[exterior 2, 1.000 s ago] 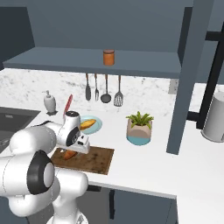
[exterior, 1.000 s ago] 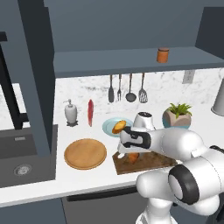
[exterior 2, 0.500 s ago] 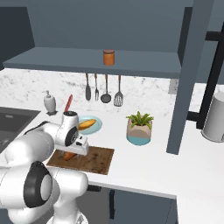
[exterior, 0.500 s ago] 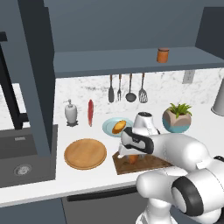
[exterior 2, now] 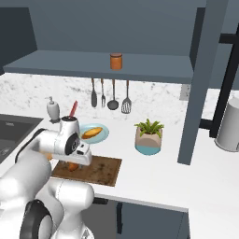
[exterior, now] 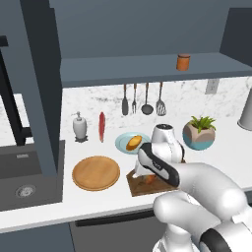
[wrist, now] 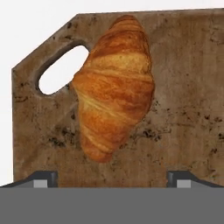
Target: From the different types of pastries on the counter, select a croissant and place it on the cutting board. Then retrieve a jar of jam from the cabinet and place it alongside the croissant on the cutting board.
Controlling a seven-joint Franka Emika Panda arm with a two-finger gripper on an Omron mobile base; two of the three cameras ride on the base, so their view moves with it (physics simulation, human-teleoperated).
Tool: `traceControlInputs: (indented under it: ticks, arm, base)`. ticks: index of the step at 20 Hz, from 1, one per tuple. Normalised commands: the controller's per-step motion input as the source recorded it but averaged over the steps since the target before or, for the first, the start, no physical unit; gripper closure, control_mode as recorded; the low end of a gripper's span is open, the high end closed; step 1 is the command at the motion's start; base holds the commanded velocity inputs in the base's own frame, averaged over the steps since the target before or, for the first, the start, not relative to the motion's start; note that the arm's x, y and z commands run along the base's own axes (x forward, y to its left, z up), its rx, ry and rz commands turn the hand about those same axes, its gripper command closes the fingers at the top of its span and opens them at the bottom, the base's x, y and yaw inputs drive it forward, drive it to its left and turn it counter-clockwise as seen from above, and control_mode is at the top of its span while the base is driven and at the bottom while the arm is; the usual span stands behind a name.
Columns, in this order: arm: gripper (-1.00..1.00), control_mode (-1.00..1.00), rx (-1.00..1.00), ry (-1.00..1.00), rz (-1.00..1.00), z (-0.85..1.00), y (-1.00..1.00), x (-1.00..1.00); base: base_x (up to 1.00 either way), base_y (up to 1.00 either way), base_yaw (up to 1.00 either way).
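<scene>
the hand [wrist: 112,177] hangs just above the cutting board [wrist: 188,109], fingers spread wide, gripping nothing. the croissant [wrist: 114,87] lies flat on the board beside its handle hole [wrist: 61,70], long axis running straight away from the hand.

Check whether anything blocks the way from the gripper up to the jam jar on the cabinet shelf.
Nothing visible does. The gripper hangs open over the croissant on the cutting board. The jar of jam stands alone near the open shelf's front edge, and the hanging utensils sit back against the backsplash.
</scene>
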Motion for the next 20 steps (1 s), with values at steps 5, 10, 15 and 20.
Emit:
traceControlInputs:
  ticks: [5, 10, 15, 20]
  arm:
    - [-1.00, -1.00, -0.08, -0.13, 0.00, 0.35, 0.00, 0.00]
    - [-1.00, -1.00, -0.04, -0.16, 0.00, 0.38, -0.01, 0.00]
    - [-1.00, -1.00, 0.01, -0.10, 0.00, 0.50, -0.13, 0.00]
    - [-1.00, -1.00, 0.03, -0.07, 0.00, 0.56, -0.32, 0.00]
  base:
    - [0.00, 0.00, 0.00]
    - [0.00, 0.00, 0.00]
    - [0.00, 0.00, 0.00]
    - [0.00, 0.00, 0.00]
